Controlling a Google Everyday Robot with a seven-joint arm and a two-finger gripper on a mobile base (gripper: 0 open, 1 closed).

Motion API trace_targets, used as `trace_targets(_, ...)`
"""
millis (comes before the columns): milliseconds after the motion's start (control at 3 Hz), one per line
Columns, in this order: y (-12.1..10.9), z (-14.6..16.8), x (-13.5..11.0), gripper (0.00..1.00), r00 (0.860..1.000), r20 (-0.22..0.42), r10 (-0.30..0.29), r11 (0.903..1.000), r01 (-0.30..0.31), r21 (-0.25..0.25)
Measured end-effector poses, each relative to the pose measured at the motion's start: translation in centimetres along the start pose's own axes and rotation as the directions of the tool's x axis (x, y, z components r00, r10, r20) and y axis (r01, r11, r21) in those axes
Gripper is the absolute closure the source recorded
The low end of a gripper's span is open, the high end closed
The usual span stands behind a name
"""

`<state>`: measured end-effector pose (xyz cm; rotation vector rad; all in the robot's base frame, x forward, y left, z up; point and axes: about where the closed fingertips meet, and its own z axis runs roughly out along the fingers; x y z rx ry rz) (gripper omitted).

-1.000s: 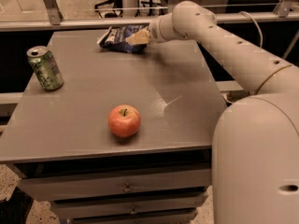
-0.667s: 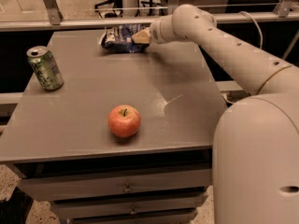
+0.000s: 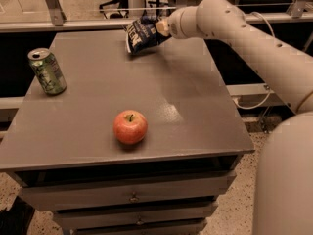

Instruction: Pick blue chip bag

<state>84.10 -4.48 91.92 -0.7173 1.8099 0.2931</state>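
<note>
The blue chip bag [image 3: 142, 34], dark blue foil with white lettering, hangs tilted a little above the far edge of the grey table [image 3: 186, 106]. My gripper [image 3: 161, 27] is at the bag's right end, shut on it, with the white arm reaching in from the right. The bag's lower left corner points down toward the tabletop and its shadow lies beneath it.
A green soda can [image 3: 47, 71] stands upright at the table's left side. A red apple [image 3: 130, 127] sits near the front middle. Drawers lie under the tabletop. A metal rail [image 3: 73, 24] runs behind the table's far edge.
The bag lay on the table's far edge with my gripper at it; now it is lifted off the surface and tilted, held in my gripper.
</note>
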Motion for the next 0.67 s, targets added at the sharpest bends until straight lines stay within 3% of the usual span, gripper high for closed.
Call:
trace_targets(333, -0.54, -4.59, -2.2, 1.0, 0.998, 0.052, -0.036, 0.9993, 0.036, -0.005)
trace_targets(667, -0.54, -4.59, -2.2, 1.0, 0.998, 0.052, -0.036, 0.9993, 0.036, -0.005)
